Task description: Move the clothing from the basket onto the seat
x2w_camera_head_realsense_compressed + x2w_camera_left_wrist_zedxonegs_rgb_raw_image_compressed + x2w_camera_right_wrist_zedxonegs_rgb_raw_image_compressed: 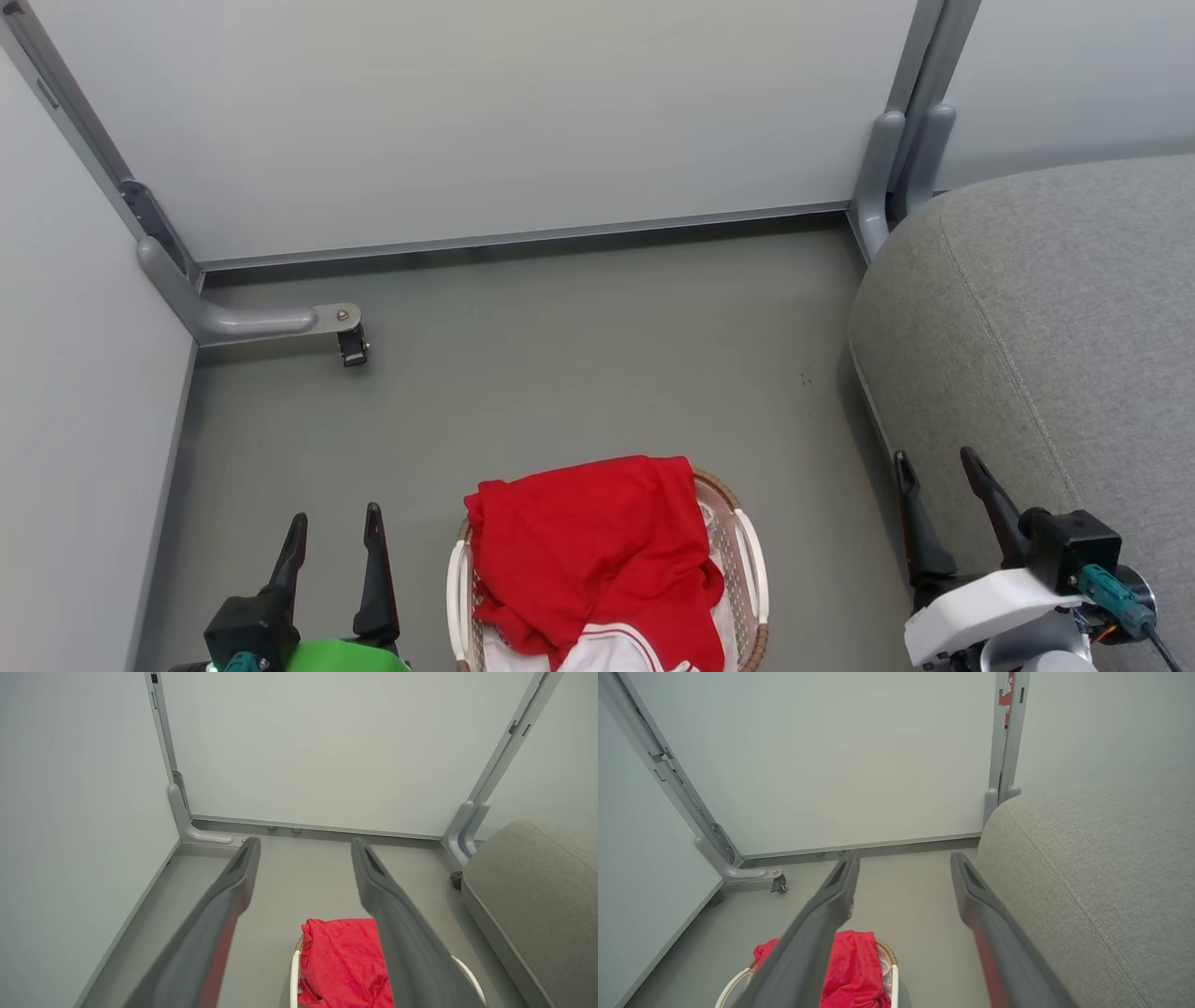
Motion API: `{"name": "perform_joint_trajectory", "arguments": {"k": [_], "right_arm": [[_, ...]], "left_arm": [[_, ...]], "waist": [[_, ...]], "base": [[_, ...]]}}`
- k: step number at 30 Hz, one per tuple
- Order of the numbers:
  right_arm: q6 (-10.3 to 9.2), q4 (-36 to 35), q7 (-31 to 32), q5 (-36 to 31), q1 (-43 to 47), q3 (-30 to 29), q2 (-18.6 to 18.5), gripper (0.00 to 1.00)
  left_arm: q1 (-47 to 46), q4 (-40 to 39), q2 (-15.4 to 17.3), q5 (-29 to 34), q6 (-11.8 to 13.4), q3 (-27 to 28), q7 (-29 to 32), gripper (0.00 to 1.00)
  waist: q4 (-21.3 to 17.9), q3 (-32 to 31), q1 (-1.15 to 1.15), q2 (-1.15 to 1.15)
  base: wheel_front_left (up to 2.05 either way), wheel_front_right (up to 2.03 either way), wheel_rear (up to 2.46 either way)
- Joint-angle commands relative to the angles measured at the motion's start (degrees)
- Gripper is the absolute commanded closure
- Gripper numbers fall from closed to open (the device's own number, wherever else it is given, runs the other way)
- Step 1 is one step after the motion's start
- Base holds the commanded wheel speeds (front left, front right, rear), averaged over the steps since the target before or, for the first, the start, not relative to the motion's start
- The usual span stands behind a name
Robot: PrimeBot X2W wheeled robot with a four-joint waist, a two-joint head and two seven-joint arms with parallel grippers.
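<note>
Trim in white stripes on the clothing [593, 551] reaches us through the head view, while the wrist views give its red folds. We count one garment, one basket [752, 560] and one seat [1046, 345]. Our left gripper [336, 511] hangs spread and empty left of the basket holding the clothing. Our right gripper [934, 455], fingers likewise apart, sits right of it, by the seat's edge.
</note>
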Motion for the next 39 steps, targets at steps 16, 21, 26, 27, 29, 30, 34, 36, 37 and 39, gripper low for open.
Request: {"name": "perform_joint_trajectory", "arguments": {"k": [16, 21, 26, 27, 29, 30, 34, 36, 37, 39], "right_arm": [[0.01, 0.5, -1.6, -5.0, 1.1, 0.9, -0.4, 0.00], [0.01, 0.6, -1.6, -4.9, 1.0, 1.0, -0.4, 0.00], [0.01, 0.6, -1.6, -4.9, 0.9, 1.0, -0.4, 0.00], [0.01, 0.5, -1.6, -4.8, 0.9, 1.1, -0.4, 0.00], [0.01, 0.5, -1.6, -4.7, 0.8, 1.1, -0.4, 0.00], [0.01, 0.4, -1.6, -4.8, 0.7, 1.1, -0.4, 0.00], [0.01, 0.2, -1.6, -4.8, 0.4, 0.8, -0.4, 0.00], [0.01, -0.1, -1.6, -4.8, 0.0, 0.6, -0.4, 0.00], [0.01, -0.3, -1.6, -4.8, -0.2, 0.5, -0.4, 0.00], [0.01, -0.7, -1.6, -4.9, -0.7, 0.3, -0.4, 0.00]], "left_arm": [[1.1, 1.3, 0.4, 3.9, 0.4, -0.6, -1.6, 0.00], [0.9, 1.7, 0.5, 3.7, 0.3, -0.7, -1.6, 0.00], [0.8, 1.9, 0.5, 3.7, 0.2, -0.7, -1.6, 0.00], [0.8, 2.0, 0.5, 3.7, 0.2, -0.7, -1.6, 0.00], [0.6, 2.1, 0.5, 3.7, 0.1, -0.8, -1.6, 0.00], [0.5, 2.1, 0.4, 3.7, 0.1, -0.8, -1.6, 0.00], [0.1, 2.2, 0.4, 3.7, 0.1, -0.9, -1.6, 0.00], [-0.4, 2.0, 0.4, 3.6, 0.1, -1.0, -1.6, 0.00], [-0.8, 1.9, 0.4, 3.5, 0.1, -1.1, -1.6, 0.00], [-1.7, 1.9, 0.4, 3.0, -0.1, -1.2, -1.6, 0.00]], "waist": [[0.2, 0.3, 0.00, 0.00], [0.1, 0.4, 0.00, 0.00], [0.1, 0.6, 0.00, 0.00], [0.1, 0.6, 0.00, 0.00], [0.1, 0.8, 0.00, 0.00], [0.1, 0.8, 0.00, 0.00], [0.1, 1.4, 0.00, 0.00], [0.1, 2.0, 0.00, 0.00], [0.1, 2.4, 0.00, 0.00], [0.1, 3.4, 0.00, 0.00]], "base": [[0.00, 0.00, 0.00], [0.00, 0.00, 0.00], [0.00, 0.00, 0.00], [0.00, 0.00, 0.00], [0.00, 0.00, 0.00], [0.00, 0.00, 0.00], [0.00, 0.00, 0.00], [0.00, 0.00, 0.00], [0.00, 0.00, 0.00], [0.00, 0.00, 0.00]]}}
